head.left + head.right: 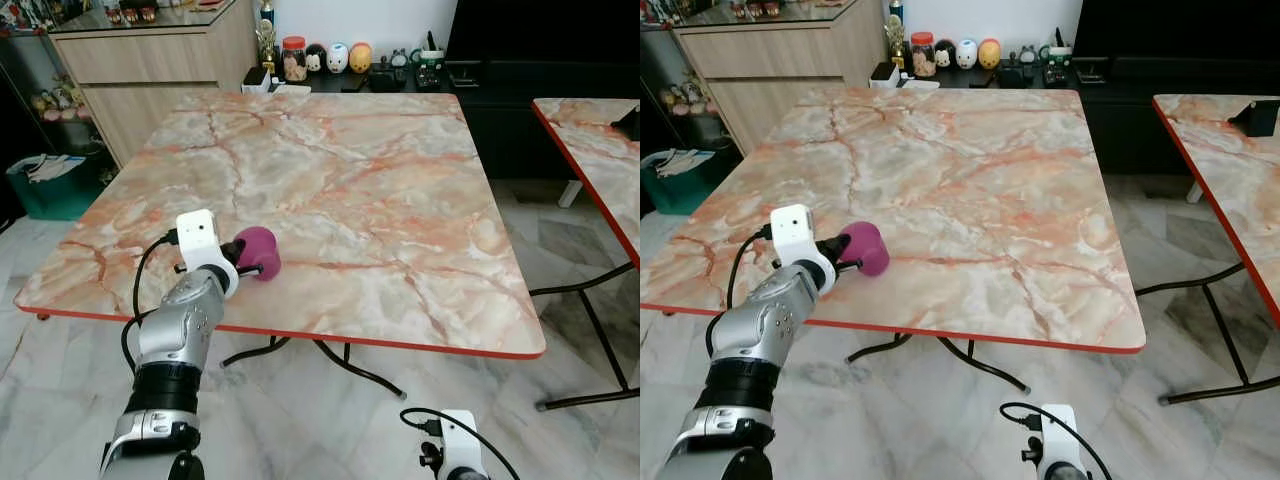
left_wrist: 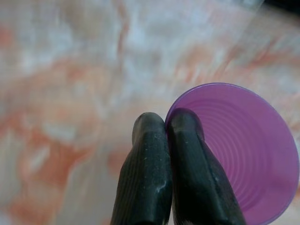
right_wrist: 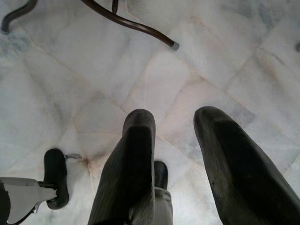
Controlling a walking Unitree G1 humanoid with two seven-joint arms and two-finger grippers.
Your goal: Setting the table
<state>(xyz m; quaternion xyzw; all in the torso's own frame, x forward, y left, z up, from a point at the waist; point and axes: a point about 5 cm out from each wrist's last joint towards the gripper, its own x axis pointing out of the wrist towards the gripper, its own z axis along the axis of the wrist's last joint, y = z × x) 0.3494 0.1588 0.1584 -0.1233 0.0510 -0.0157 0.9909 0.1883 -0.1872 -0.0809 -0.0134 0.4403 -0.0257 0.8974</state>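
A purple cup (image 1: 258, 252) is gripped by its rim in the left tool (image 2: 166, 129), over the near left part of the marbled bench (image 1: 400, 190). The right tool (image 3: 173, 124) is hung low over the floor (image 3: 70, 70), fingers spread apart.

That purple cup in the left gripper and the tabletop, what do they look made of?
Purple cup: likely thin plastic, matte, with ridged rings inside. Table: glossy marble-patterned top, probably laminate given its thin red edge. Left gripper jaws pinch the cup's rim.
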